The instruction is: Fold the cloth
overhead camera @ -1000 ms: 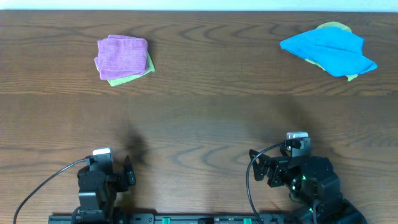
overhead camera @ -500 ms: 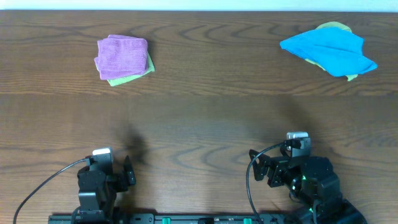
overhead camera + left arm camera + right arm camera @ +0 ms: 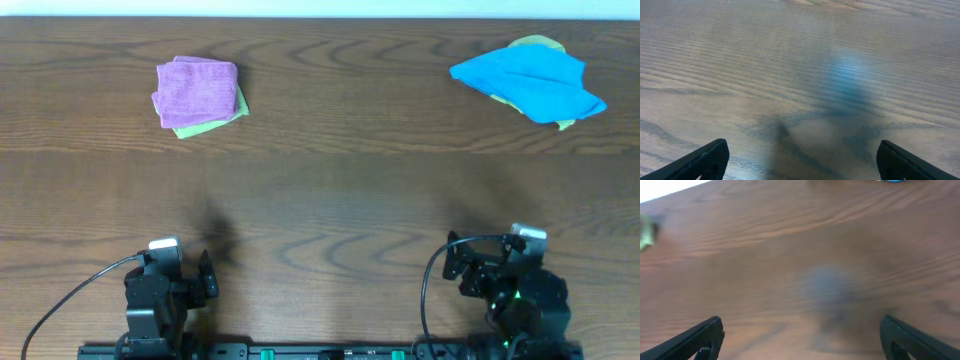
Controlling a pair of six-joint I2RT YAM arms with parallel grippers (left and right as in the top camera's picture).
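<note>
The purple cloth (image 3: 196, 90) lies in a folded bundle at the far left of the table, on top of a yellow-green cloth (image 3: 210, 124). My left gripper (image 3: 206, 276) sits at the near left edge, far from the cloth, open and empty. My right gripper (image 3: 456, 266) sits at the near right edge, also open and empty. The left wrist view shows open jaws (image 3: 800, 160) over bare wood. The right wrist view shows open jaws (image 3: 800, 337) over bare wood. The purple cloth is not in either wrist view.
A bright blue cloth (image 3: 530, 80) lies crumpled at the far right on another yellow-green cloth (image 3: 540, 43). The wooden table (image 3: 330, 200) runs across the whole overhead view. Cables loop beside both arm bases at the near edge.
My right arm has shifted to the right along the near edge. The left arm and the cloths have not moved.
</note>
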